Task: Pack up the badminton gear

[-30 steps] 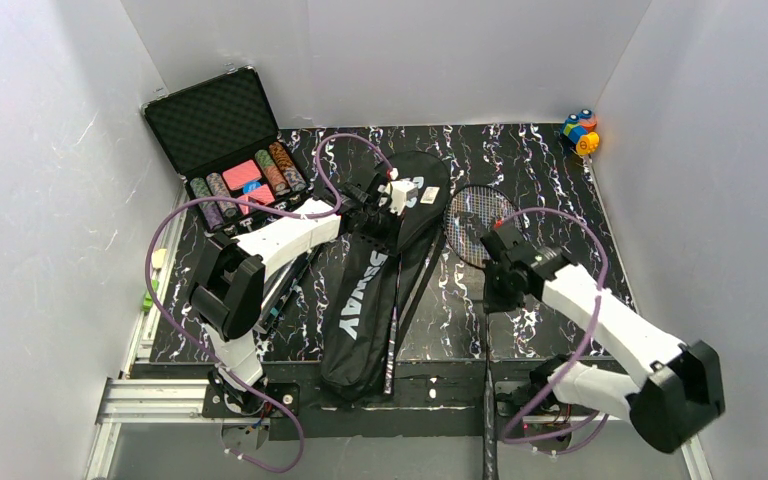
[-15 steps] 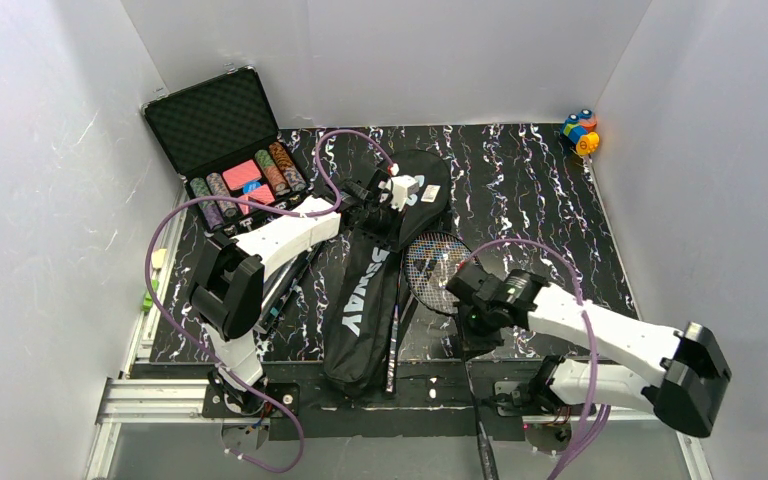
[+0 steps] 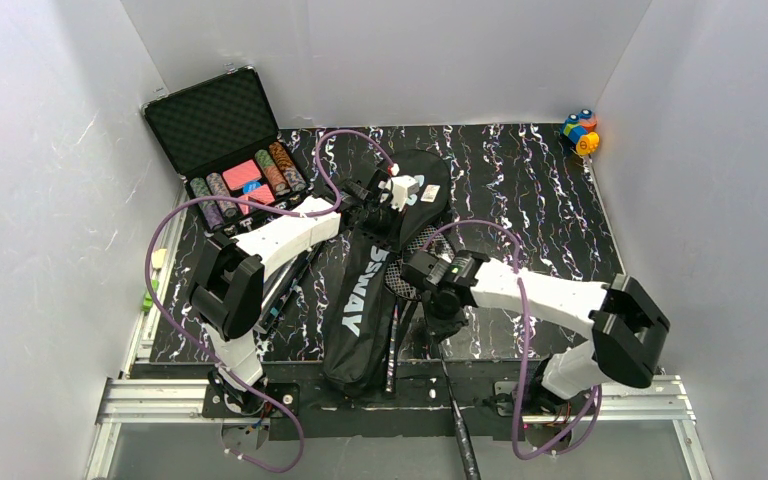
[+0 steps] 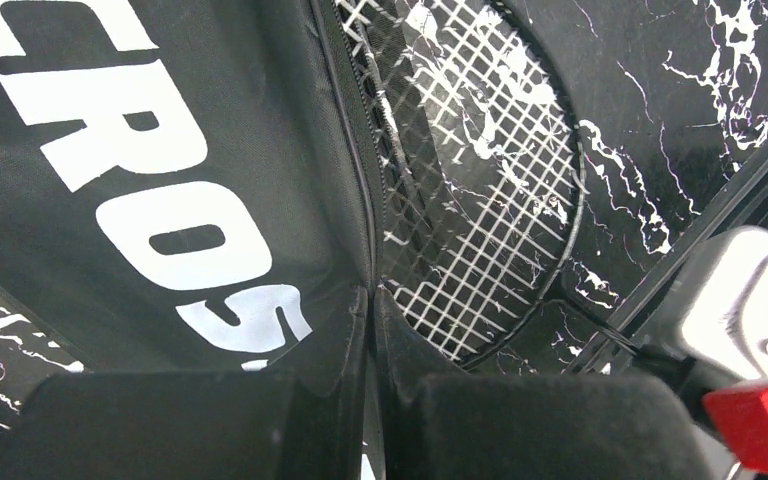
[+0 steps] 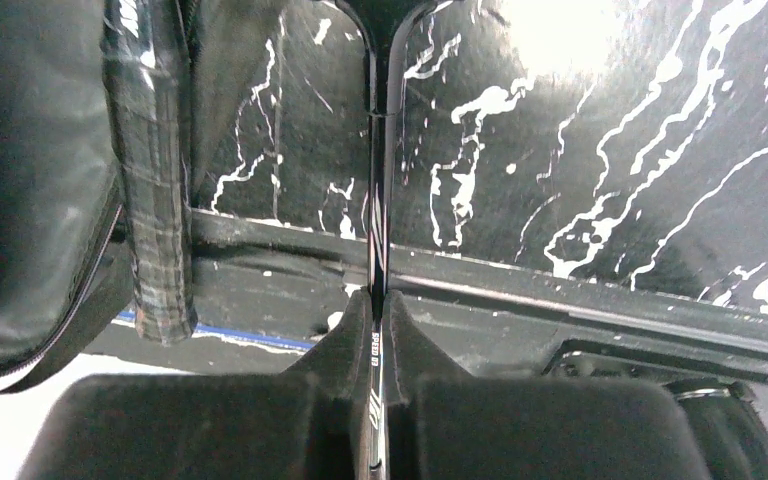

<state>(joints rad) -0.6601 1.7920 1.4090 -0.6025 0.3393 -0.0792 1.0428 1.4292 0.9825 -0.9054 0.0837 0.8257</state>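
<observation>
The black CROSSWAY bag (image 3: 365, 295) lies lengthwise mid-table. My left gripper (image 3: 388, 212) is shut on the bag's zipper edge (image 4: 372, 295) and holds it lifted. My right gripper (image 3: 440, 308) is shut on the thin shaft (image 5: 378, 200) of a dark-framed racket. Its strung head (image 3: 412, 262) lies at the bag's right edge, and in the left wrist view the head (image 4: 480, 190) is partly tucked under the lifted flap. Its handle (image 3: 460, 445) sticks out past the table's near edge. A second racket's taped grip (image 5: 150, 200) lies beside the bag. No shuttlecock or tube is in view.
An open case of poker chips (image 3: 240, 170) stands at the back left. Colourful toy blocks (image 3: 580, 132) sit in the back right corner. The metal base rail (image 3: 410, 390) runs along the near edge. White walls close in three sides.
My right arm has swung the racket left across the table, from right of the bag to the bag's opened edge. My left gripper has kept hold of the bag's edge.
</observation>
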